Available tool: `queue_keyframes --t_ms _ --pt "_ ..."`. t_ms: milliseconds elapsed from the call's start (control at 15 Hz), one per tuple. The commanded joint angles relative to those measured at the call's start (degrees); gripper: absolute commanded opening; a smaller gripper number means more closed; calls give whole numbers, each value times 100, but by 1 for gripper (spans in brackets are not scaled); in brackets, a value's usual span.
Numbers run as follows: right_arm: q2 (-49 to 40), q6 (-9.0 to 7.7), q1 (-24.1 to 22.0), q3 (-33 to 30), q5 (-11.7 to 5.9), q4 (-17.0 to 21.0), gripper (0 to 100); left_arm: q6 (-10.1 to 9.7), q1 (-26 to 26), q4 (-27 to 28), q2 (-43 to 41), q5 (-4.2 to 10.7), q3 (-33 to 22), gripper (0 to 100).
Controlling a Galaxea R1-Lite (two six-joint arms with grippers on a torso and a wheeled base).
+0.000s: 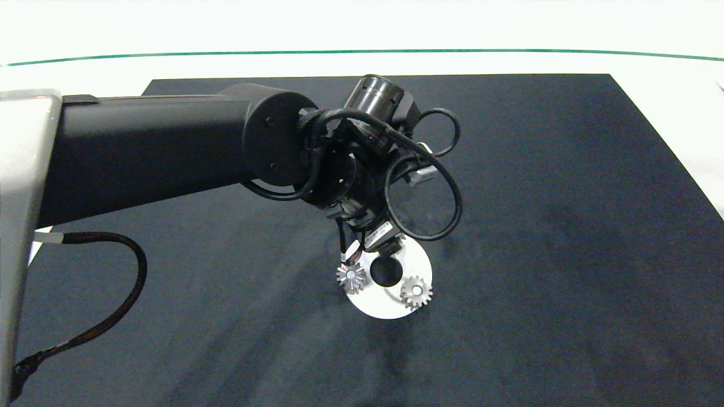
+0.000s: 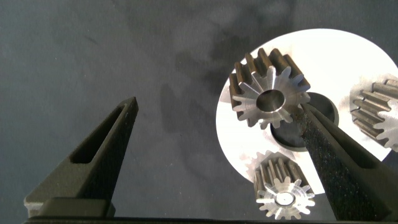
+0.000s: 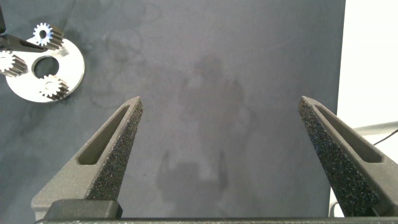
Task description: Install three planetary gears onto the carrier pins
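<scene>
Gears (image 2: 268,94) are all three sitting on the white disc (image 1: 421,267) around its centre hole. Left gripper (image 2: 217,124) hangs right over it with fingers spread, gripping nothing; right gripper (image 3: 219,149) sits well off, also spread wide.

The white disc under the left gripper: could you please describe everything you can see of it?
The white disc is a flat, round, matte white plate lying level on the dark mat. It has a large round centre hole through which the mat shows. Three shiny silver planetary gears sit on it in a triangle around that hole. The left gripper hangs open directly over it, one of its fingers crossing the hole beside a gear. Its far edge is hidden by the arm in the head view.
</scene>
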Motion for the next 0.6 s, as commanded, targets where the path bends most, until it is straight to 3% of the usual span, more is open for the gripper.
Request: queue_keyframes --t_ms 67,467,600 --pt "-3 -12 7 0 -12 24 100 94 45 317 -79 6 1 100" --pt "5 -12 7 9 -12 24 100 94 -8 809 -281 -3 1 100" --pt "5 -12 7 9 -12 24 100 41 -52 809 -219 -82 1 100"
